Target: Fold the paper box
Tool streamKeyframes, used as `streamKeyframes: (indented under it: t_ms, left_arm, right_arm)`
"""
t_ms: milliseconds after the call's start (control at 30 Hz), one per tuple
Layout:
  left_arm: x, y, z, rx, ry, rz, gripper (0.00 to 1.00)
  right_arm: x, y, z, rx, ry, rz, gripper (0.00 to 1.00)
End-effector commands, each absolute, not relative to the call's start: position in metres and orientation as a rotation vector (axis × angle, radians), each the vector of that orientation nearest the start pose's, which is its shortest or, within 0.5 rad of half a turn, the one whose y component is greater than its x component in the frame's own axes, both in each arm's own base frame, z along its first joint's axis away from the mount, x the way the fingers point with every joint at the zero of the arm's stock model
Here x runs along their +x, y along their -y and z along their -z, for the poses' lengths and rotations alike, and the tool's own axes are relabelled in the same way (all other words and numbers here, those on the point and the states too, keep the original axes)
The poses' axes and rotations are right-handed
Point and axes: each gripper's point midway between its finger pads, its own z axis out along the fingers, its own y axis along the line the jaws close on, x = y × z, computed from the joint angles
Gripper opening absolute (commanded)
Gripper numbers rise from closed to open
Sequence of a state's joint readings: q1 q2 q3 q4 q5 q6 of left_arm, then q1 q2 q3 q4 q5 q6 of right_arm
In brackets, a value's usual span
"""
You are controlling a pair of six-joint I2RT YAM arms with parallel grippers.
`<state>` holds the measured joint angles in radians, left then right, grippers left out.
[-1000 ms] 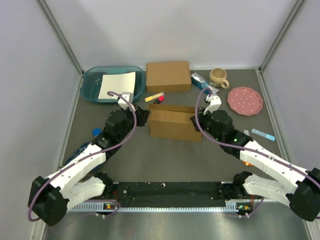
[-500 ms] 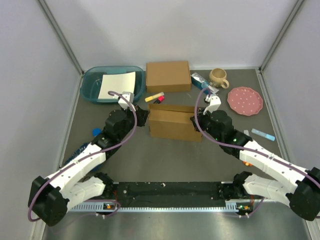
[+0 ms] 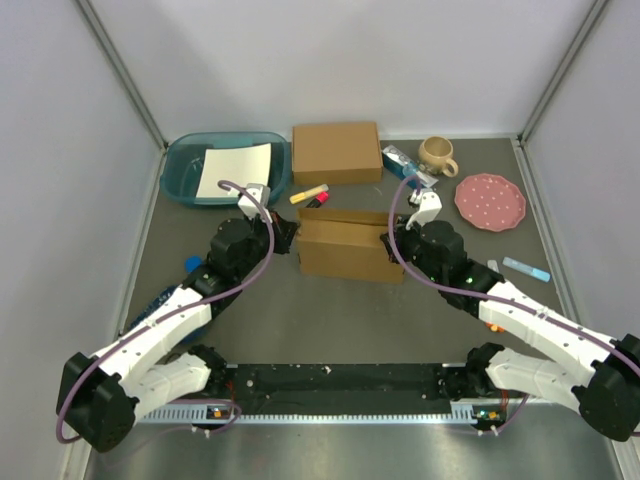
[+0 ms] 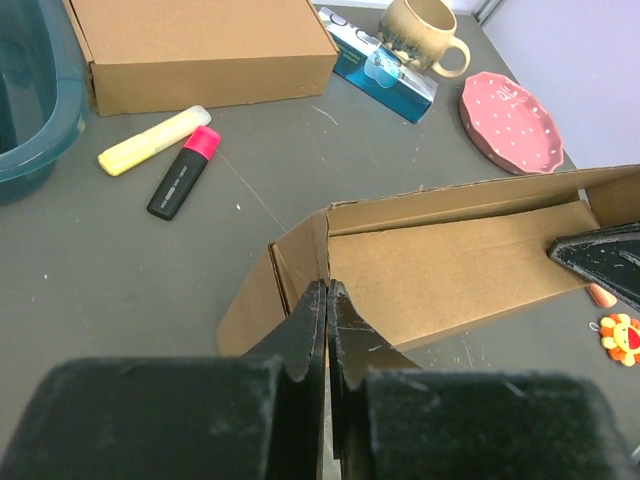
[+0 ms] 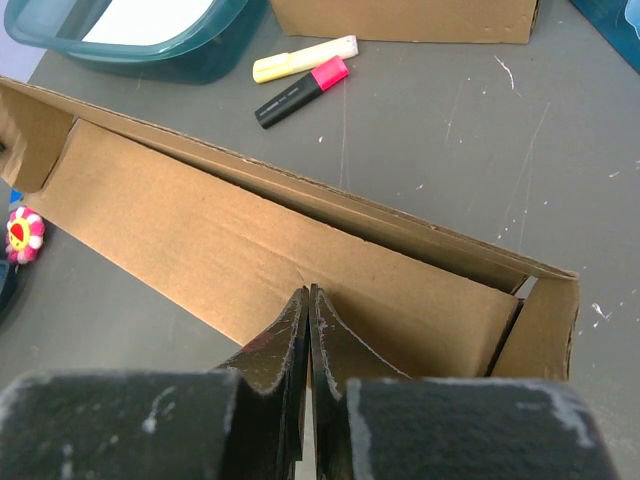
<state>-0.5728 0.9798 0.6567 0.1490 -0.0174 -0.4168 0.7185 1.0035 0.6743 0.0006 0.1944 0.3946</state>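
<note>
top view: your box (image 3: 350, 250) sits mid-surface, between the two arms, with the left claw (image 3: 291, 236) at its left end and the right claw (image 3: 388, 240) at its right end. it already stands as a shallow open trough, not a flat sheet. a second box (image 3: 336, 152) lies behind it, well apart, with a bin (image 3: 180, 165), mug (image 3: 437, 153) and plate (image 3: 490, 200) along the back.

left wrist: your left claw (image 4: 326, 300) is closed, its fingers pressed together on the box (image 4: 450, 265) at its left corner, where the end wall meets the near long wall. the end flap leans outward, not squared. the right claw (image 4: 600, 255) shows at the far end. two markers (image 4: 180, 175) lie beyond, apart from the box.

right wrist: your right claw (image 5: 308, 300) is closed at the near long wall of the box (image 5: 270, 250); i can't tell whether cardboard is nipped between the fingers. both long walls are up and a short end wall stands at the right.

judging from this, you're about midway: walls raised, but the ends look loose, and no lid is folded over.
</note>
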Motion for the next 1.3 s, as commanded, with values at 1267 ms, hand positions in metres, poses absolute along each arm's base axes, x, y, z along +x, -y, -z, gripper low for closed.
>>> streamKeyframes:
  t_ms: [1267]
  left_arm:
    - [0.305, 0.19, -0.238, 0.225, -1.763, 0.49, 0.0]
  right_arm:
    - [0.258, -0.214, -0.15, -0.245, -2.085, -0.501, 0.0]
